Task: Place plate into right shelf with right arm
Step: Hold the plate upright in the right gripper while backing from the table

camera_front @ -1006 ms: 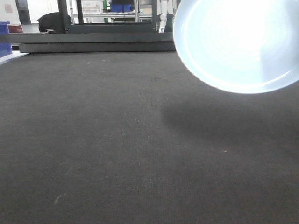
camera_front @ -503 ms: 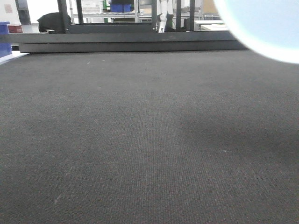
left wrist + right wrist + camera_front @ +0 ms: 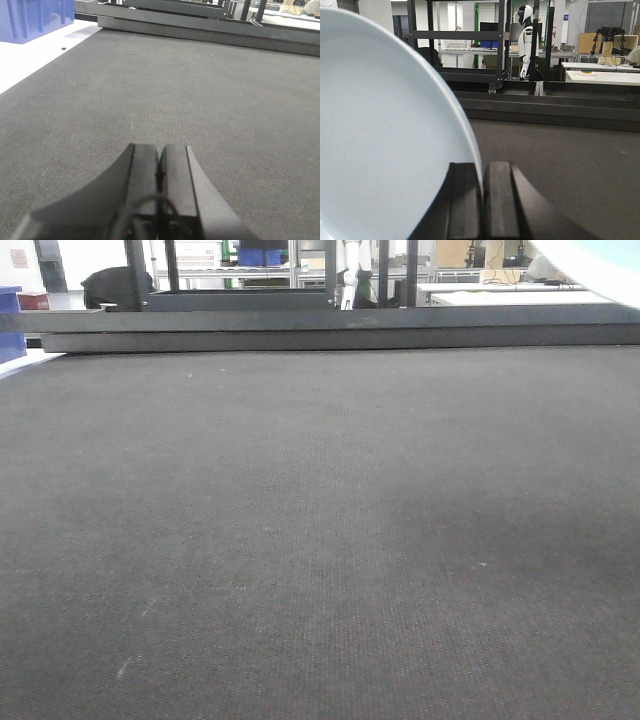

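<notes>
The plate (image 3: 385, 145) is pale blue and fills the left half of the right wrist view, held on edge above the dark mat. My right gripper (image 3: 483, 167) is shut on the plate's rim, which runs down between the two black fingers (image 3: 500, 200). In the front view only a sliver of the plate (image 3: 600, 265) shows in the top right corner. My left gripper (image 3: 160, 150) is shut on nothing, low over the mat. The right shelf is out of view.
A dark grey mat (image 3: 300, 540) covers the table. Black frame rails (image 3: 300, 335) run along its far edge. A blue bin (image 3: 30, 17) stands at the far left. A white humanoid figure (image 3: 525, 40) and benches stand beyond.
The plate has moved up and to the right in the front view, from covering the upper right to a sliver in the corner. Its shadow on the mat has faded.
</notes>
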Robot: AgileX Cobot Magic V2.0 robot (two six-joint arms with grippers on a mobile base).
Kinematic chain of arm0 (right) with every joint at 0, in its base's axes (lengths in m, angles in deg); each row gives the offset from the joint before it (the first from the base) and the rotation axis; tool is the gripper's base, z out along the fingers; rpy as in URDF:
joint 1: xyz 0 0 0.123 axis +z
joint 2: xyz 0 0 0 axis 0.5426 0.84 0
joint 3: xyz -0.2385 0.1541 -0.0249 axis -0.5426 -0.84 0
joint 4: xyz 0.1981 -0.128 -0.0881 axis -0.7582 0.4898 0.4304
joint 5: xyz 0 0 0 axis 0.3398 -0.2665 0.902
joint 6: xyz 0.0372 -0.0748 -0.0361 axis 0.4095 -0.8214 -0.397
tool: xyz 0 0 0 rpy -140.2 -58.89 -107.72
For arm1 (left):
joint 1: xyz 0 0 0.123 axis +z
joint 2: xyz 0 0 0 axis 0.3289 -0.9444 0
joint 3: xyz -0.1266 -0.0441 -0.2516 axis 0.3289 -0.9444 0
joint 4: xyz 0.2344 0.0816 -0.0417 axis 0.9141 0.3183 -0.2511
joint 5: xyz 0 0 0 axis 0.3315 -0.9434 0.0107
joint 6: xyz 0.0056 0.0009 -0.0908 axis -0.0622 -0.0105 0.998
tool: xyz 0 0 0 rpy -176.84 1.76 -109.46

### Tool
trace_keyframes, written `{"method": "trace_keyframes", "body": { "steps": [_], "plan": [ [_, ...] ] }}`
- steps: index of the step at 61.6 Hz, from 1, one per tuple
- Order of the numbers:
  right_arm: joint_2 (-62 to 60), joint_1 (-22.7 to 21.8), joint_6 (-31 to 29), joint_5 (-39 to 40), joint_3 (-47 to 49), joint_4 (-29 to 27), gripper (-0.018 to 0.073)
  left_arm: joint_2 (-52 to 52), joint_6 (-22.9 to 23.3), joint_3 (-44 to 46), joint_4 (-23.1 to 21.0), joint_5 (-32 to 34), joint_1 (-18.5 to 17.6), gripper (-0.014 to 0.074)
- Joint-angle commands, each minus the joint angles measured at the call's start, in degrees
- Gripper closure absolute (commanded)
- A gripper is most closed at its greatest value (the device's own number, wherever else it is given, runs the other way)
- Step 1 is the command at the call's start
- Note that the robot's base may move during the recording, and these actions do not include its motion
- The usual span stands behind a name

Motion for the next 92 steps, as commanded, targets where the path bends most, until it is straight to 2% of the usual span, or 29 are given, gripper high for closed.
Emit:
{"method": "trace_keyframes", "body": {
  "steps": [1,92],
  "plan": [
    [0.4,-0.4,-0.3,6.0,1.7,-0.4,0.0505,0.6,0.4,-0.6,-0.5,5.2,-0.1,0.0724],
    [0.4,-0.4,-0.3,6.0,1.7,-0.4,0.0505,0.6,0.4,-0.6,-0.5,5.2,-0.1,0.0724]
  ]
}}
